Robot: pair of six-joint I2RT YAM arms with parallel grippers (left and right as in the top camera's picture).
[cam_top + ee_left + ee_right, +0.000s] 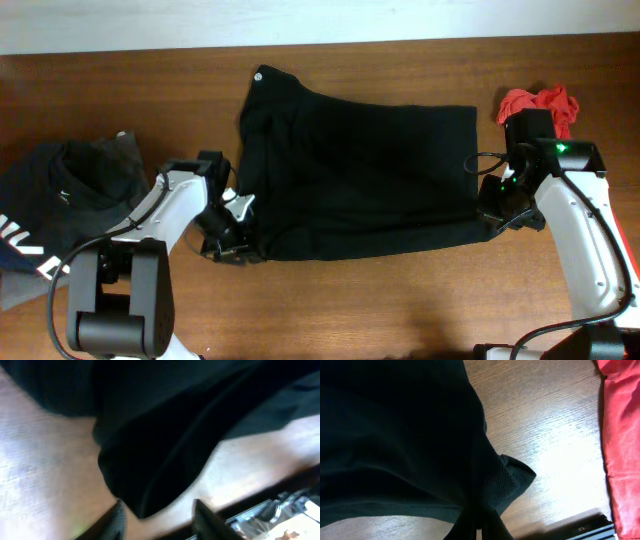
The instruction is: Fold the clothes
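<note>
Grasping for the first fold: the black garment (370, 175) lies spread just left of the red cloth (540, 103), the right gripper (493, 212) pinching its near right corner, the left gripper (157, 517) with jaws apart around the near left corner, which it probably must clamp before lifting.

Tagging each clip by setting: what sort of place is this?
Probably a robotics lab bench, not a home: a wooden table, a left arm and right arm standing at its near edge, and, laid out on it, a black garment spread flat, a dark pile and a red cloth.
</note>
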